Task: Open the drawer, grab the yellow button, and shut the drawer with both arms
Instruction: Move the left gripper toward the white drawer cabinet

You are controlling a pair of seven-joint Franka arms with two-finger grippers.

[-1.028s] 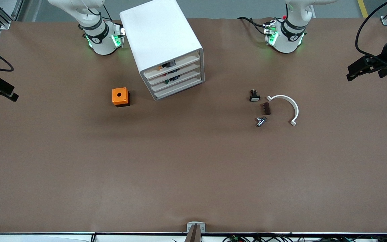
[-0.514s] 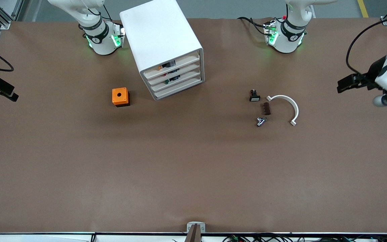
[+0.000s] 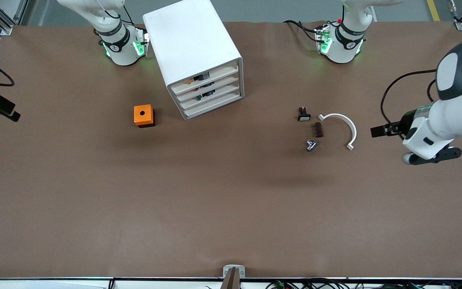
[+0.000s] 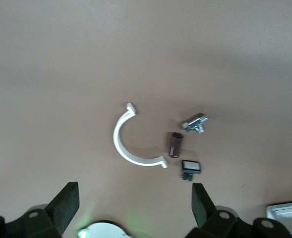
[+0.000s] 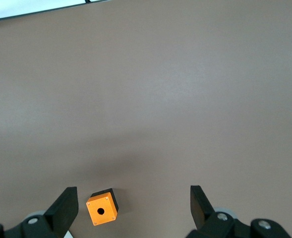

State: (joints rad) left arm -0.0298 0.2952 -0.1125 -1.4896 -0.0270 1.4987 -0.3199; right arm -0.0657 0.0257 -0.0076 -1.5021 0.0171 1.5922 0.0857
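The white cabinet (image 3: 193,48) stands near the right arm's base, with its four trays facing the front camera. The top drawer (image 3: 209,74) is shut. A small orange speck, the button (image 3: 191,80), shows in the gap at that drawer. My left gripper (image 3: 377,131) is open and empty in the air over the table toward the left arm's end, beside a white curved piece; its wrist view (image 4: 133,203) shows a corner of the cabinet (image 4: 287,212). My right gripper (image 3: 4,110) is open and empty at the right arm's end of the table; its wrist view (image 5: 132,203) looks down on the table and an orange cube with a hole.
An orange cube with a hole (image 3: 144,115) (image 5: 102,207) sits beside the cabinet. A black part with a white cap (image 3: 304,116) (image 4: 191,167), a brown block (image 3: 318,129) (image 4: 175,145), a metal piece (image 3: 311,145) (image 4: 195,122) and the white curved piece (image 3: 348,121) (image 4: 131,144) lie together.
The left arm has swung in from the table's end toward the small parts, and its gripper has come lower in the front view. The right gripper has hardly moved.
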